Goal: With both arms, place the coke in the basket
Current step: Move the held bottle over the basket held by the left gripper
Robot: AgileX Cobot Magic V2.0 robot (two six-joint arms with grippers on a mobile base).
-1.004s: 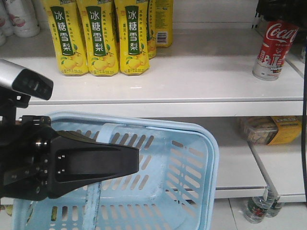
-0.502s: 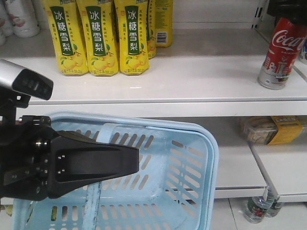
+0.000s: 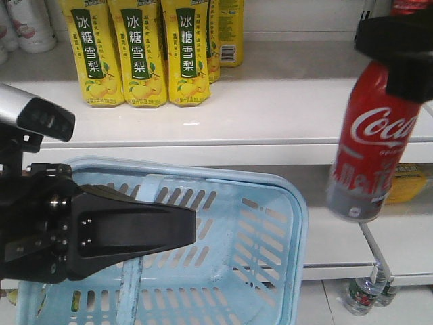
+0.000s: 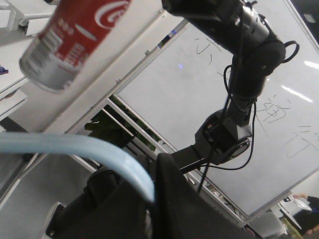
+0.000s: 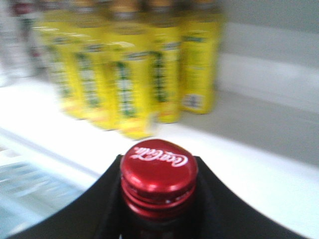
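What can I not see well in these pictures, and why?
- Front view: black left gripper hides much of the pale blue slotted plastic basket.
- Right wrist view: yellow drink bottles blurred, labels unreadable; red-labelled Coca-Cola bottle shows only its cap.
- Left wrist view: that gripper's jaws merge into dark shapes; hold on basket unclear.

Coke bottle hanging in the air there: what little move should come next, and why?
Probably carry it leftward: the coke, gripped at the neck by the right end effector, hangs to the right of the basket, not above its opening.
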